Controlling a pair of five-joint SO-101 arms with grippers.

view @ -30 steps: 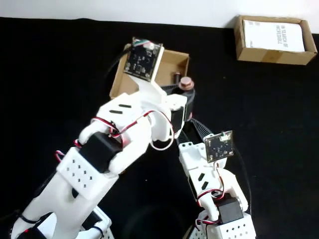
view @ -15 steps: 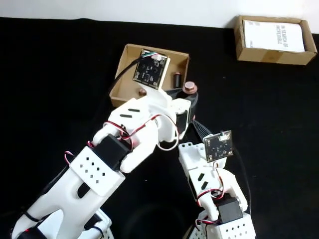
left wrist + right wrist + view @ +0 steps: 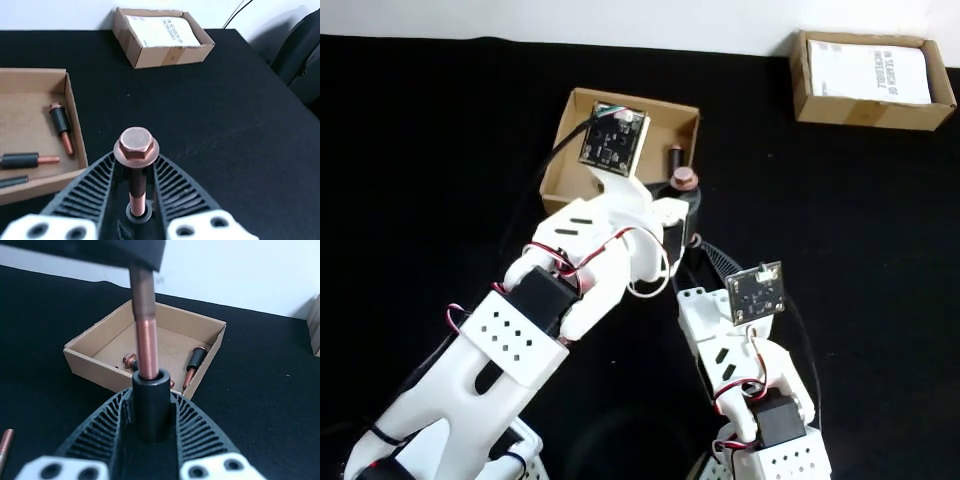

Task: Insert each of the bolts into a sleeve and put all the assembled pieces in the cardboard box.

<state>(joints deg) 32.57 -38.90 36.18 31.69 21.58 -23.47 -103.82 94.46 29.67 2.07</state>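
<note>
At the left of the black table the cardboard box lies open, with assembled pieces lying flat on its floor. Just beside its near right corner, the left gripper is clamped on a bolt, fingers pinching the shank right under the hexagonal head. The bolt stands upright, head up and tip down. Directly below it, the right gripper is closed around a black sleeve, also upright with its bore facing up. The coming move turns on this stack: the two long axes look to run in one line, bolt above and sleeve below, and the copper shank meets the sleeve's mouth. The tip seems to be just inside the bore, though how deep it sits is hidden by the sleeve wall. Seating the bolt probably calls for a straight push down along that shared axis, and any tilt could jam the shank against the rim. The left arm is the nearer one to the cardboard box. Far to the right, well apart, a second box holds a white booklet.
</note>
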